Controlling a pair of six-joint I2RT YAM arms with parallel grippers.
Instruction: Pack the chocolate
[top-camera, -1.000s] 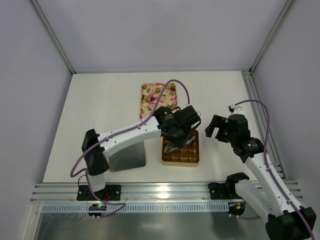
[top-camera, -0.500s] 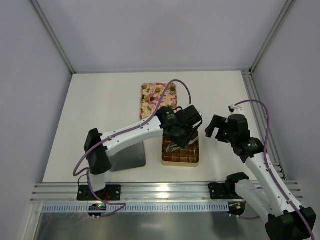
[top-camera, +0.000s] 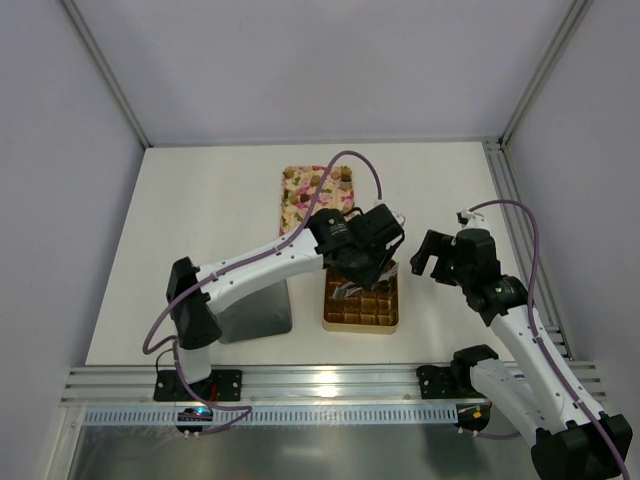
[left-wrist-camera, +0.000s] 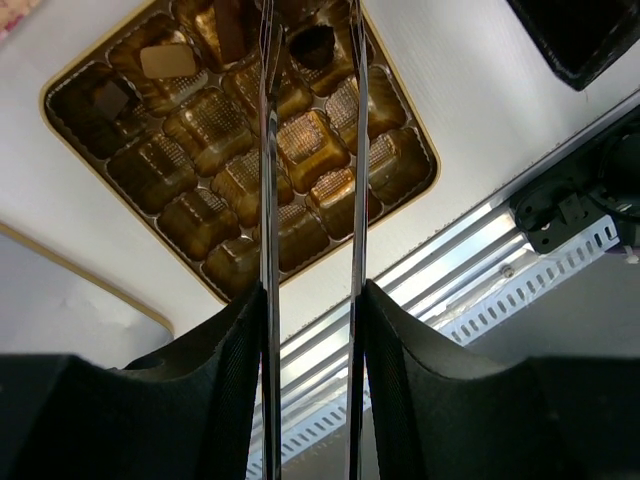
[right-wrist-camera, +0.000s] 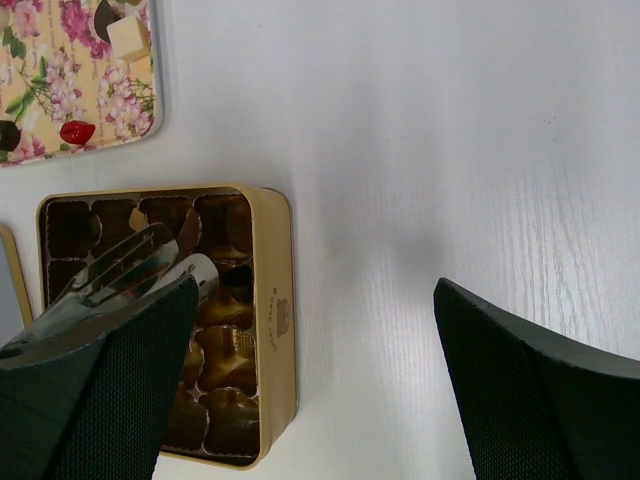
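My left gripper (top-camera: 365, 265) is shut on silver tongs (left-wrist-camera: 268, 150) and holds them over the gold gridded box (top-camera: 392, 300). The tong blades stand apart, with a dark chocolate (left-wrist-camera: 312, 45) in a cell between their tips; I cannot tell if they touch it. A tan piece (left-wrist-camera: 165, 60) and a dark piece (left-wrist-camera: 108, 98) lie in other cells. The pink floral tray (top-camera: 300, 185) holds several chocolates, among them a pale one (right-wrist-camera: 127, 38). My right gripper (top-camera: 432, 255) is open and empty, above bare table right of the box (right-wrist-camera: 275, 320).
A grey lid-like block (top-camera: 255, 310) stands left of the gold box, under the left arm. An aluminium rail (top-camera: 320, 385) runs along the near table edge. Frame posts stand at the far corners.
My left gripper has shifted slightly up and toward the far right over the gold box, tongs still in it. The right arm has not moved.
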